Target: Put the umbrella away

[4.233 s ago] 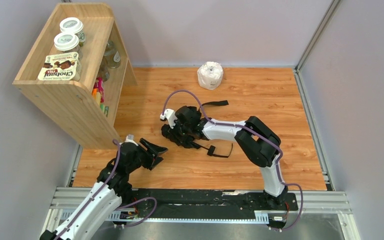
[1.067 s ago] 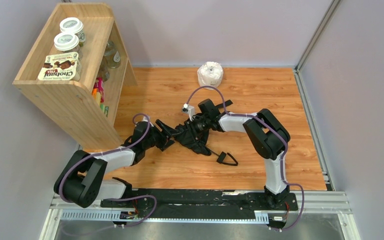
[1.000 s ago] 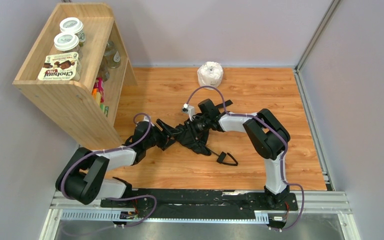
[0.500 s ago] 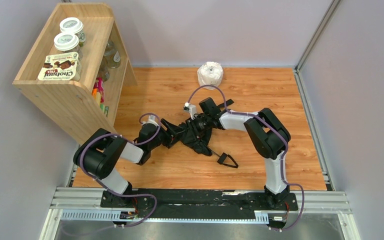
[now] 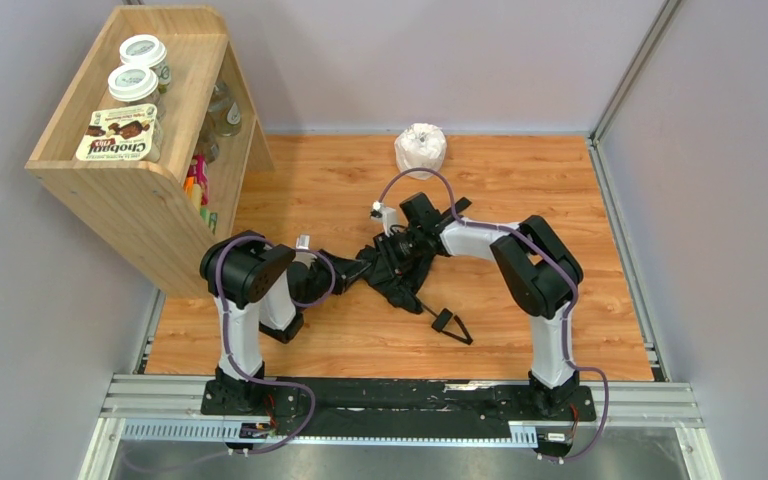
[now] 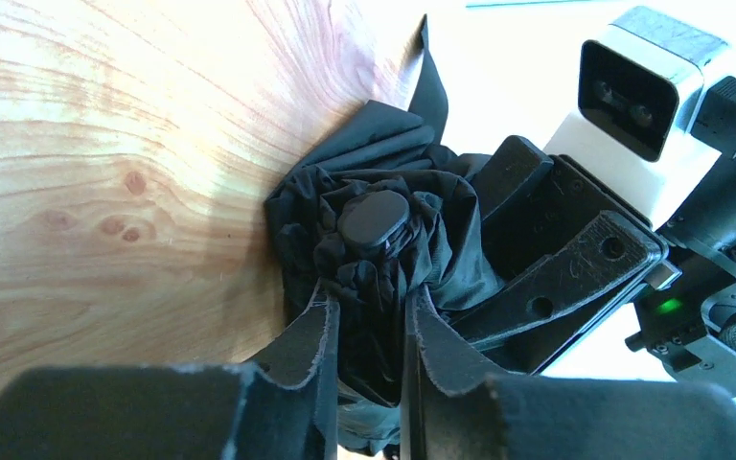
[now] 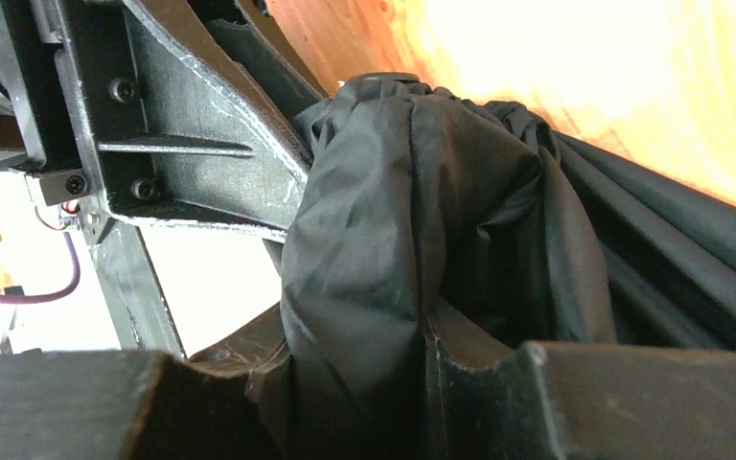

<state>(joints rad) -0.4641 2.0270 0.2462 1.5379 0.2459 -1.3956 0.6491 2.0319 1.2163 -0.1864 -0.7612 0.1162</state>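
Black wrist strap (image 5: 448, 323) lies nearest the arm bases, slack on the wooden tabletop (image 5: 540, 180). It trails from the umbrella (image 5: 400, 278), which sits mid-tabletop as a loose, untied bundle between the two arms. The left claw (image 5: 360, 272) pinches canopy fabric just below the round end cap (image 6: 374, 218). The right claw (image 5: 392, 254) pinches a bunched fold from the opposite side, close against the left one. Farther back, a toilet paper roll (image 5: 420, 150) stands at the far edge, well apart. A wooden shelf (image 5: 130, 215) carrying jars stands at the far left.

Assessment: the step in hand appears to be gathering the canopy under a two-arm hold; stowing is not yet done. The next move calls for coordinated motion so neither claw tears fabric from the other, and the dragging strap needs watching for snags.
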